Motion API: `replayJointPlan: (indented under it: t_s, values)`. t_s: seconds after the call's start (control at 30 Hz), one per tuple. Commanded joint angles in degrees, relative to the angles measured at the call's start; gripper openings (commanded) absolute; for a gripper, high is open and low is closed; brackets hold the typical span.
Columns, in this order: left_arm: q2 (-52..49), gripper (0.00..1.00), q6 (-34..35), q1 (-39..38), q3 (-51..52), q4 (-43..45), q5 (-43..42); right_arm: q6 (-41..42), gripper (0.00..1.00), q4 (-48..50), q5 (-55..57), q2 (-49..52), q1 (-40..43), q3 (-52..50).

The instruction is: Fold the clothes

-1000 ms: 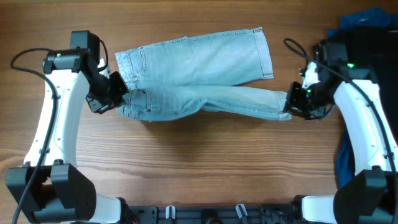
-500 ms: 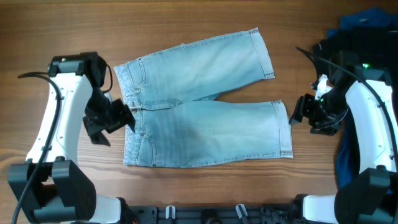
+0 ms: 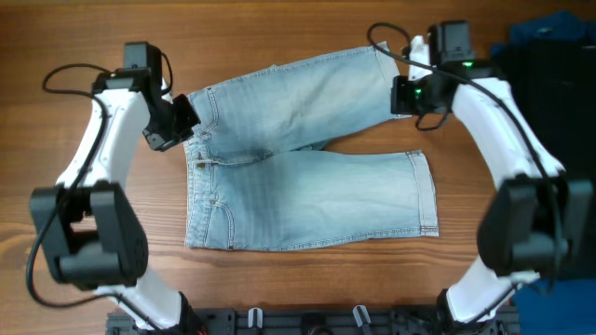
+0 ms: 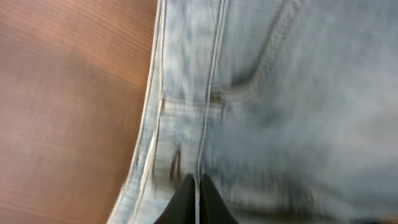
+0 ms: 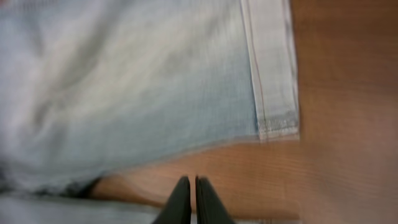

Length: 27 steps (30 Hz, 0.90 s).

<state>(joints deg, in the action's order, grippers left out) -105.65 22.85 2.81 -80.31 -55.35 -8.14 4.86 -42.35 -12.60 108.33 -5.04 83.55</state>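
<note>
Task thing: the light blue, faded denim shorts (image 3: 307, 177) lie spread in the middle of the brown wooden bench (image 3: 298, 288). The waistband (image 3: 197, 158) is at the left and both legs point right. The far leg (image 3: 317, 93) slants toward the far right, and the near leg (image 3: 345, 195) lies straight.
Left gripper: the left gripper (image 3: 183, 116) is at the far end of the waistband with its fingers together. In the wrist view the tips hover above the waistband seam. I cannot tell if any cloth is pinched between them.
Right gripper: the right gripper (image 3: 402, 96) is just beside the hem (image 3: 396, 79) of the far leg, fingers together. The wrist view shows bare wood under the tips, so it holds nothing.
Step in hand: probably taking the far half, to lay it over the near half.
How to do it well: open both grippers first, then pinch both layers at the waistband corner and at the hem corner. Lift both ends together and carry them at the same pace, so that the fold line stays straight.
Risk: a one-layer pinch would let the leg sag and wrinkle.
Aside: a black garment (image 3: 563, 84) and a dark blue cloth (image 3: 549, 26) lie at the far right, apart from the shorts.
</note>
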Motion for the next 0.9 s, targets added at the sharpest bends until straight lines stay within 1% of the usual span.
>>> replayJointPlan:
  t_s: [0.0, 0.03, 0.1, 0.2, 0.23, 0.3, 0.43, 0.57, 0.6, 0.63, 0.67, 0.7, 0.73, 0.77, 0.8, 0.87]
  values:
    - [-6.0, 0.04, 0.1, 0.5, -0.7, 3.5, 3.6, -3.5, 0.04, 8.4, 0.2, 9.6, -0.4, 0.5]
    - [-7.8, 0.04, 0.1, 0.5, -0.6, 3.4, 4.7, -4.0, 0.04, 11.6, 0.5, 13.0, -0.4, 0.5]
    - [-10.1, 0.05, 0.1, 0.5, -0.6, 3.3, 5.7, -3.3, 0.04, 11.6, 3.6, 15.9, -0.4, 0.5]
    - [-11.7, 0.04, -0.2, 0.5, -0.6, 5.4, 8.3, -3.0, 0.04, 4.2, 7.7, 16.4, -0.3, 0.5]
    - [-11.7, 0.04, -2.5, 0.5, -0.6, 7.8, 8.7, -0.9, 0.04, 2.4, 9.7, 16.3, -0.3, 0.6]
    - [-11.7, 0.04, -4.7, 0.5, -0.6, 11.4, 8.9, 0.6, 0.04, 1.0, 10.3, 16.3, -0.3, 0.6]
    - [-11.8, 0.04, -4.9, 0.5, -0.6, 20.0, 8.9, 5.8, 0.04, -0.3, 10.3, 16.3, -0.3, 0.5]
    - [-11.5, 0.04, -4.3, 1.1, -1.3, 23.2, 11.0, 5.6, 0.04, 2.6, 10.3, 16.3, -0.2, 0.5]
    - [-11.3, 0.08, -2.6, 1.6, -2.0, 23.0, 11.0, 5.6, 0.04, 3.0, 10.3, 16.3, -0.2, 0.5]
    - [-11.3, 0.26, -0.5, 2.2, -2.2, 23.1, 11.0, 5.8, 0.04, 3.1, 10.2, 16.3, -0.2, 0.5]
    - [-11.3, 0.42, 1.0, 3.0, -2.2, 23.9, 10.6, 5.8, 0.05, 3.1, 10.0, 16.3, -0.3, 0.5]
    - [-11.5, 0.45, 1.6, 3.6, -2.2, 25.1, 9.1, 5.8, 0.08, 3.1, 10.1, 16.3, -0.2, 0.5]
    - [-11.8, 0.44, 1.6, 3.9, -2.2, 26.0, 7.7, 5.8, 0.12, 3.3, 10.1, 16.3, -0.2, 0.5]
    - [-12.4, 0.44, 1.6, 3.9, -2.2, 26.7, 7.6, 5.6, 0.23, 4.2, 10.1, 16.3, -0.2, 0.5]
    - [-13.3, 0.44, 1.7, 3.9, -2.2, 27.0, 7.6, 5.6, 0.29, 5.5, 10.1, 16.3, -0.2, 0.5]
    - [-15.8, 0.44, 1.7, 3.9, -2.2, 28.0, 7.3, 5.6, 0.29, 6.9, 10.1, 16.3, -0.2, 0.6]
